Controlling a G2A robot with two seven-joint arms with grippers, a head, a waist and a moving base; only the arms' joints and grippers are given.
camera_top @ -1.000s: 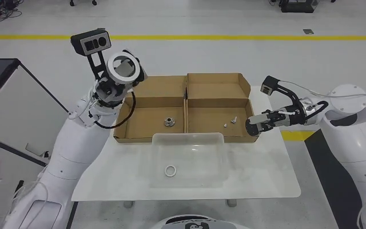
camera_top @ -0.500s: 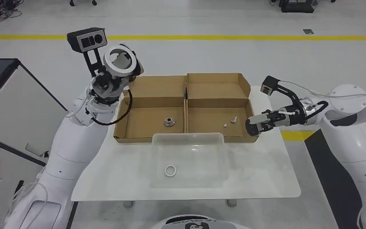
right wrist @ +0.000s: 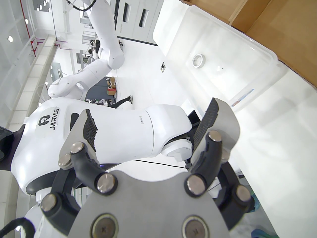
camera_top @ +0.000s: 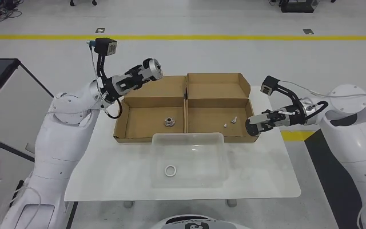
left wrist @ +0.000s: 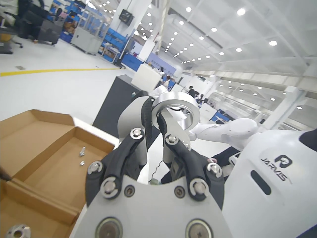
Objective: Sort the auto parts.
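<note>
The left end effector [left wrist: 154, 122] clamps a metal ring [left wrist: 175, 110] by its wall, raised by the left box's [camera_top: 143, 120] far edge, likely to drop it in. Below it lies a flanged hub [camera_top: 168, 121]. Farther off, the right end effector [right wrist: 152, 110] hangs wide open beside the right box [camera_top: 206, 120], apparently waiting.

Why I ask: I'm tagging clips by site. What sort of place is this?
Probably a factory or workshop hall. A yellow floor line crosses the wide pale floor, blue racks stand in the background, and rows of ceiling lights sit under a high roof.
</note>
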